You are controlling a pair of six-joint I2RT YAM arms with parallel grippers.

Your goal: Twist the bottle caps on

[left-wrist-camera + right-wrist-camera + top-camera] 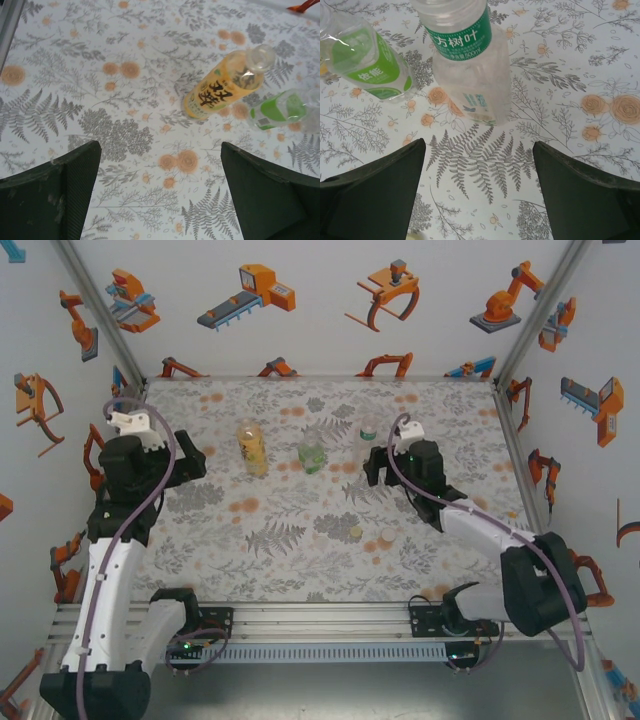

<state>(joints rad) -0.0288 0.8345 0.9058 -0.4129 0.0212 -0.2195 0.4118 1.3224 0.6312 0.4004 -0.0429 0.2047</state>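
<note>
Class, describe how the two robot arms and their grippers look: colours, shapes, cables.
The left arm and right arm have white shells joined by black joints, each trailed by a pale purple cable. A small white block tops each black wrist. The left gripper and right gripper each carry two broad, dark, wedge-shaped fingers.

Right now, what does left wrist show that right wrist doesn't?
Left wrist, not right: most of the amber bottle and the left pincer, open with nothing between its jaws. Right wrist, not left: the clear bottle with a dark green label, and the right pincer, open too. Both: the green bottle and the floral table.
</note>
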